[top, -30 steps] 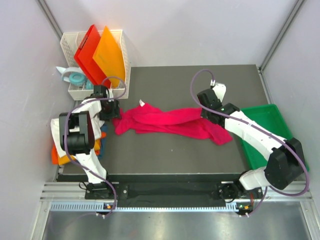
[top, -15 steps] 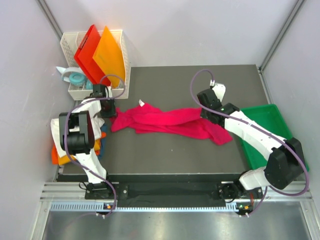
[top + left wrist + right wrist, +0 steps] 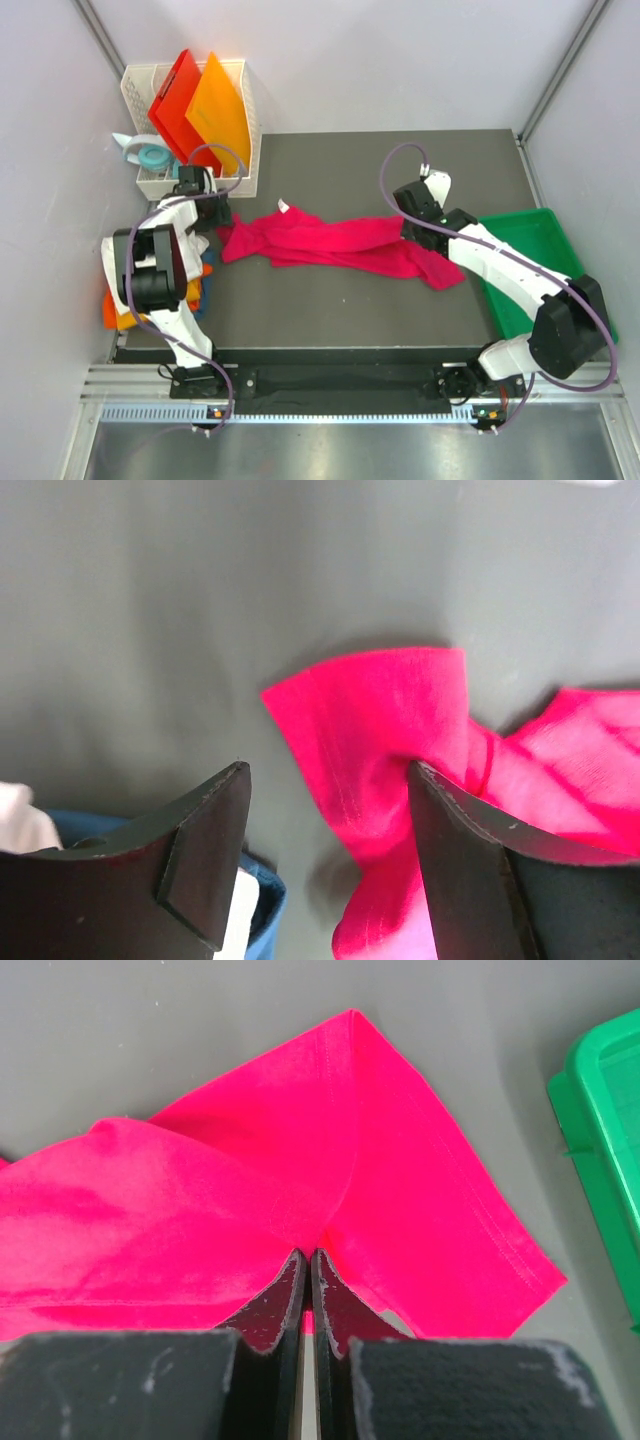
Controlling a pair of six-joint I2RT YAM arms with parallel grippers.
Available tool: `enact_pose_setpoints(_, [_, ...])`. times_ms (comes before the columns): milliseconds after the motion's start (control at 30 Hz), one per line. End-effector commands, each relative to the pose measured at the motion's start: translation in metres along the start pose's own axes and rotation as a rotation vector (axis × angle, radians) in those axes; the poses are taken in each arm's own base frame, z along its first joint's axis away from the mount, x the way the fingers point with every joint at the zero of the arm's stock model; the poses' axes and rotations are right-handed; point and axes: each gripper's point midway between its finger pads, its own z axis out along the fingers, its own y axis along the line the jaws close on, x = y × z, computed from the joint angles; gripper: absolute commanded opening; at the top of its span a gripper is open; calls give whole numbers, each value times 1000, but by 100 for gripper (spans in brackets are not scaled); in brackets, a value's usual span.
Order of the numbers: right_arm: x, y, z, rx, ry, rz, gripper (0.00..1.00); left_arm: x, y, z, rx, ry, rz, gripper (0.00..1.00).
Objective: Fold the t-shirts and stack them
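Dark grey table carrying crimson-pink t-shirt, lying stretched and crumpled between both hands. Left hand hovering low, jaws standing wide, shirt corner lying between them (nearer one finger, not clamped). Right hand pinching shirt fold tight, green bin sitting off to its side.

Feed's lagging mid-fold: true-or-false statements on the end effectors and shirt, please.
The right end effector is shut on the crimson-pink cloth t-shirt. True.
The left end effector grips it too. False: its jaws stand open around a corner.
The shirt lies in the green plastic bin. False: it lies on the dark grey table, beside that bin.
A red rigid plastic board and an orange one stand in the white slotted basket. True.
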Motion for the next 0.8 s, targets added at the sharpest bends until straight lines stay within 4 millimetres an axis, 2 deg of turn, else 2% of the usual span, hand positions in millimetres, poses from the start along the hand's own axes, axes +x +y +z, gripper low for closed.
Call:
enact_pose_setpoints(0, [-4,9,-5,-28,-26,19,0,-48,-7,-15,26,-130,-37,69])
enact_pose_setpoints(167, [1,7,-4,-27,-21,19,0,-49,-8,-6,34,-117,-57,64])
enact_pose_setpoints(367, [8,4,-1,-19,-13,15,0,-28,3,19,-28,-21,-62,52])
enact_pose_setpoints(400, [7,4,0,-18,-13,15,0,-27,10,20,-64,-17,-64,51])
enact_pose_setpoints(667, [6,9,2,-26,-13,12,0,-8,20,35,-113,51,-50,50])
enact_pose_setpoints(767, [5,8,2,-24,-14,13,0,-4,21,35,-118,66,-39,43])
